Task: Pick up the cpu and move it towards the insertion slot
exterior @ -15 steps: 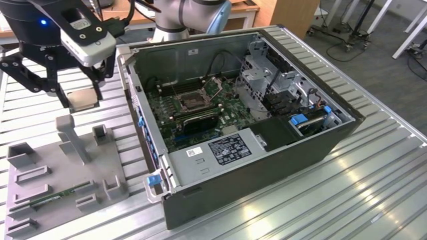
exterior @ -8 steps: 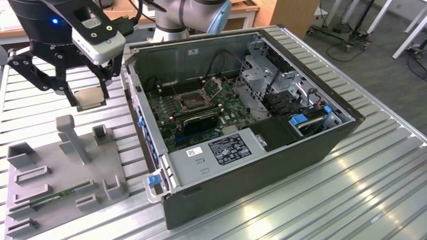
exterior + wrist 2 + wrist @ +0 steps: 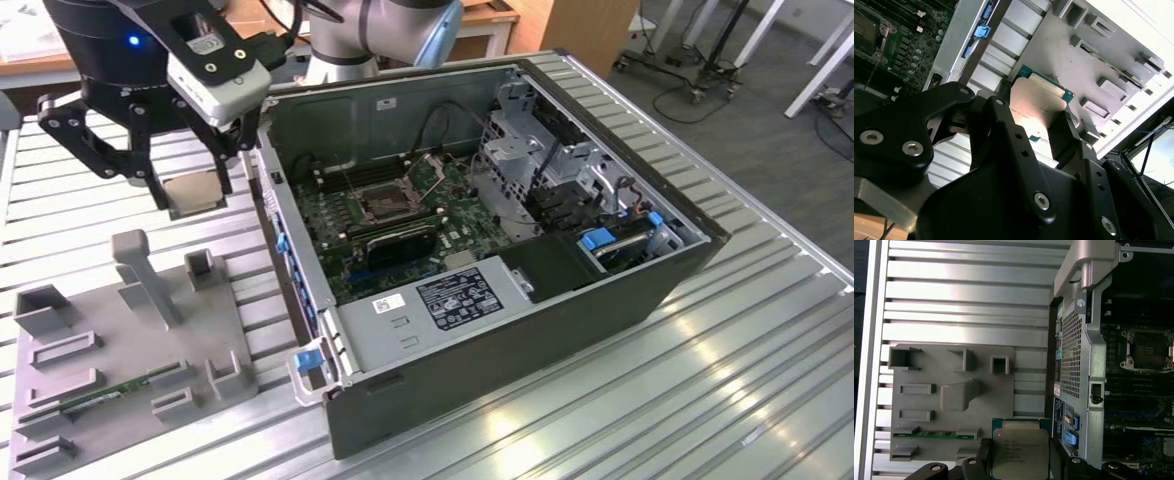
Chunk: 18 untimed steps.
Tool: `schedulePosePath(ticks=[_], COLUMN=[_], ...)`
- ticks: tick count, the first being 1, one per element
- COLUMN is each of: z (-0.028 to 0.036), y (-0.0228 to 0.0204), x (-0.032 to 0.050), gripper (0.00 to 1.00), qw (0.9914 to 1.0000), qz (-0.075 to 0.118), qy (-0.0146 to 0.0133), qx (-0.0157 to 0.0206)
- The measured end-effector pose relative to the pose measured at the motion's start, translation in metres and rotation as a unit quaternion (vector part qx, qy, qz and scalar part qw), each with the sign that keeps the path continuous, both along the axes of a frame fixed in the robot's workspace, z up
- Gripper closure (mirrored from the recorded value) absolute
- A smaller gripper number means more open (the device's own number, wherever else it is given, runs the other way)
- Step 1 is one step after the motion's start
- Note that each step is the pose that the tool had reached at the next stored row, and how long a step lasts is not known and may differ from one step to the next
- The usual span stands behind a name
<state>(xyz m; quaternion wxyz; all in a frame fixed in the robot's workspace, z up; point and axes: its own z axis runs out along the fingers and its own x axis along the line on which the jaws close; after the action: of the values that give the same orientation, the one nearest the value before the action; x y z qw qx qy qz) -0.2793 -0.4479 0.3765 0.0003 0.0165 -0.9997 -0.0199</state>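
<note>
One gripper (image 3: 1021, 464) tight on the cpu (image 3: 1020, 444)

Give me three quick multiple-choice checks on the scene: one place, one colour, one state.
1. The cpu is: A flat on the grey tray; B held in the jaws; C seated in the insertion slot.
2. The memory stick on the tray is: A green; B red; C white.
3. The insertion slot is: A empty; B occupied; C hidden.
Answers: B, the gripper clamps the chip's edges, raised off the tray. A, its long board shows green. A, the centre is dark and bare within the metal frame.
</note>
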Motion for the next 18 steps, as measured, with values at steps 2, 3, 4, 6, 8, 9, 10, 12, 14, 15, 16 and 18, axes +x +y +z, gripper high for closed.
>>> schedulePosePath(ticks=[2,3,4,6,8,9,10,12,14,15,16,18], z=[0.0000,0.0000,0.0000,0.0000,0.0000,0.0000,0.0000,0.0000,0.0000,0.0000,0.0000,0.0000], y=[0.0000,0.0000,0.0000,0.0000,0.0000,0.0000,0.0000,0.0000,0.0000,0.0000,0.0000,0.0000], x=[0.0014,0.0017,0.0017,0.0020,0.0021,0.0024,0.0027,0.0035,0.0047,0.0053,0.0060,0.0073], gripper=[0.45,0.45,0.45,0.45,0.45,0.45,0.45,0.45,0.45,0.45,0.45,0.45], qw=[1.00000,1.00000,1.00000,1.00000,1.00000,1.00000,1.00000,1.00000,1.00000,1.00000,1.00000,1.00000], qz=[0.000,0.000,0.000,0.000,0.000,0.000,0.000,0.000,0.000,0.000,0.000,0.000], qy=[0.0000,0.0000,0.0000,0.0000,0.0000,0.0000,0.0000,0.0000,0.0000,0.0000,0.0000,0.0000], qx=[0.0000,0.0000,0.0000,0.0000,0.0000,0.0000,0.0000,0.0000,0.0000,0.0000,0.0000,0.0000])
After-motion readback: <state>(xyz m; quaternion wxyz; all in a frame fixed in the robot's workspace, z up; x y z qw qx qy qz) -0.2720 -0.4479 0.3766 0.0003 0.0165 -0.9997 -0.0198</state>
